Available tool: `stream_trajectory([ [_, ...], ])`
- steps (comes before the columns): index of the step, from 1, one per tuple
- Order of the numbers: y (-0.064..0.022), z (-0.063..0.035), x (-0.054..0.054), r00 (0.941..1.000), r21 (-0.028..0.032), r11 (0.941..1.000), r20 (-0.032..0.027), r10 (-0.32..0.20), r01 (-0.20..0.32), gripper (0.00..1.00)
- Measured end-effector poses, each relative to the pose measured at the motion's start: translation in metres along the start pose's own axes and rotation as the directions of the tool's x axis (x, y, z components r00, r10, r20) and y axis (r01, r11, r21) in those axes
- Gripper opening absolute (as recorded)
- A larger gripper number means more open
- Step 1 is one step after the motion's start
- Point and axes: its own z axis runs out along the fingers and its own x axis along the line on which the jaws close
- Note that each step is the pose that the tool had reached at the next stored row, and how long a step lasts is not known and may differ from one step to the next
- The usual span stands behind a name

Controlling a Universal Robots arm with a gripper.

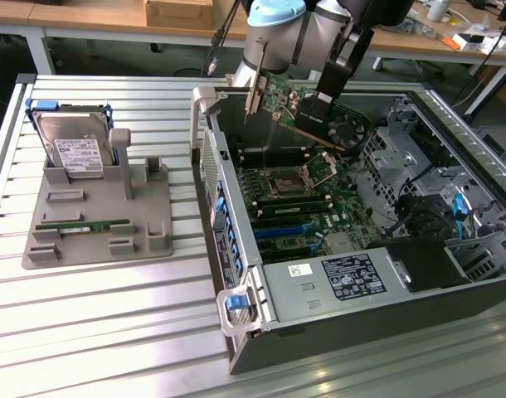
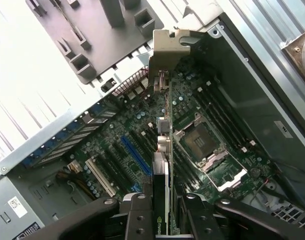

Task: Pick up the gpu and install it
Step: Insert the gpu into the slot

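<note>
The gripper [image 1: 322, 106] is hanging over the far part of the open computer case [image 1: 236, 249], and its jaws are clamping the graphics card [image 1: 299, 104] between them, closed only as far as the card's thickness allows. In the wrist view the two dark fingers [image 2: 137, 220] are pressing on either face of the card [image 2: 161, 170], which is showing edge-on and running away from the gripper [image 2: 161, 222]. The card is riding in the air, tilted and clear of the motherboard [image 1: 307, 203] below it, not seated in any slot. Its shiny metal bracket [image 1: 255, 98] is pointing toward the exterior view's left, near the top of the case's left wall but apart from it; the black fan is sitting toward the exterior view's right, just beside the fingers.

Under the card the board is lying open: the processor socket [image 1: 290, 178] with its metal frame, and nearer, the blue slots [image 1: 279, 232]. From the wrist, a long blue slot [image 2: 135, 155] is lying to one side of the card's edge and the socket [image 2: 202, 142] to the other. The power supply [image 1: 346, 278] is filling the case's near end.

Well to the exterior view's left, on the ribbed metal table [image 1: 112, 332], a grey holder [image 1: 145, 211] is carrying a hard drive [image 1: 75, 149] standing upright at its far end and a green memory stick [image 1: 83, 225] lying flat.
</note>
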Motion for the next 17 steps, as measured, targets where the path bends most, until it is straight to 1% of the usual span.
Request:
stream_trajectory([
  [8, 0.0, 0.0001, 0.0, 0.9995, 0.0006, 0.9996, -0.0017, -0.03, 0.03, 0.26],
  [17, 0.0, 0.0002, 0.0, 0.9972, 0.0014, 0.9973, -0.0043, -0.074, 0.074, 0.26],
])
